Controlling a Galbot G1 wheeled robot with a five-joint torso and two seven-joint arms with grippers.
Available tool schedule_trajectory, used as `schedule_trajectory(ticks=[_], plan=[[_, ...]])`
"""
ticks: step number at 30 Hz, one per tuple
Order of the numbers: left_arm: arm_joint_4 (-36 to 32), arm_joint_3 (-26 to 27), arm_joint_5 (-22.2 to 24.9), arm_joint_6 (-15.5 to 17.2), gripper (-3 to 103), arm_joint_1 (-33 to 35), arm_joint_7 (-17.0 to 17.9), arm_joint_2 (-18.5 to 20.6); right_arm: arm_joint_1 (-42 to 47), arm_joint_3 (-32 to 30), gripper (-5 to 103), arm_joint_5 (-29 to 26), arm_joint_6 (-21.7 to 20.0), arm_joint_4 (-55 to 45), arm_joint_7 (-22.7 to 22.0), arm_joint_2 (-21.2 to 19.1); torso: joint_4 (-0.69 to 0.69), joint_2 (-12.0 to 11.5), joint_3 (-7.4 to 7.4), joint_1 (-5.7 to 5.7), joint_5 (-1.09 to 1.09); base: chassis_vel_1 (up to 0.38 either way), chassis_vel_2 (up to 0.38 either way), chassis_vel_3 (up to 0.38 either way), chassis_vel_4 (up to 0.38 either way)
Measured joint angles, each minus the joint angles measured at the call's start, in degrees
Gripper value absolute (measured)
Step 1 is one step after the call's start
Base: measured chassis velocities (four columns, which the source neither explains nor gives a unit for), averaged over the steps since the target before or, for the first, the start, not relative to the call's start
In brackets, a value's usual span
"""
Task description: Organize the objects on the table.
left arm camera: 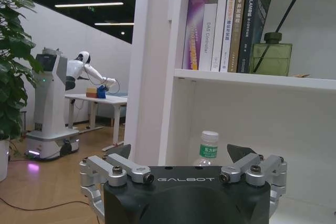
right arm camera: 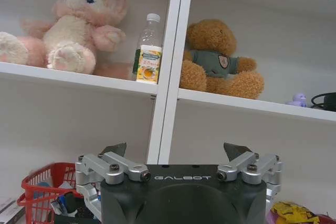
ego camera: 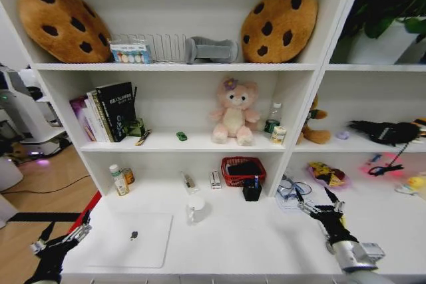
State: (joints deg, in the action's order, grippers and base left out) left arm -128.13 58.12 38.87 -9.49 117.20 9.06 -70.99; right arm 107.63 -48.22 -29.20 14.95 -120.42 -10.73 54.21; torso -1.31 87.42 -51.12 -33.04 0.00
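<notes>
On the white table a closed silver laptop lies at the front left, with a small dark mark on its lid. A white mug stands mid-table, and a black holder with blue pens stands behind it. A small jar sits at the back left. On the shelf above rest a tiny green toy and a yellow strip. My left gripper hovers open off the table's left front corner. My right gripper is open above the right side, holding nothing.
A red basket and a small white box sit at the back wall. A white bottle stands by the jar. Tangled cable and a yellow packet lie at the right. Books and a pink plush fill the shelf.
</notes>
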Motion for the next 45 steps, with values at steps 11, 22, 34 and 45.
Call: schedule_trajectory(ticks=[11, 22, 34, 45], plan=[[0.0, 0.0, 0.0, 0.0, 100, 0.0, 0.0, 0.0, 0.0, 0.0, 100, 0.0, 0.0, 0.01, 0.0, 0.0, 0.02, -0.01, -0.01, -0.01, 0.01, 0.112, 0.117, -0.115, -0.112], [0.0, 0.0, 0.0, 0.0, 100, 0.0, 0.0, 0.0, -0.01, 0.0, 100, 0.0, 0.01, 0.0, 0.0, 0.0, 0.02, -0.01, -0.01, -0.01, 0.0, 0.118, 0.118, -0.119, -0.117], [0.0, 0.0, 0.0, 0.0, 100, 0.0, 0.0, 0.0, -0.01, 0.0, 100, 0.0, 0.01, 0.01, 0.0, 0.0, 0.01, -0.01, -0.01, -0.01, 0.0, 0.05, 0.045, -0.041, -0.045], [0.0, 0.0, 0.0, 0.0, 100, 0.0, 0.0, 0.0, -0.01, 0.0, 100, 0.0, 0.01, 0.01, 0.0, 0.0, 0.02, -0.01, -0.01, -0.02, -0.01, 0.0, 0.0, 0.0, 0.0]])
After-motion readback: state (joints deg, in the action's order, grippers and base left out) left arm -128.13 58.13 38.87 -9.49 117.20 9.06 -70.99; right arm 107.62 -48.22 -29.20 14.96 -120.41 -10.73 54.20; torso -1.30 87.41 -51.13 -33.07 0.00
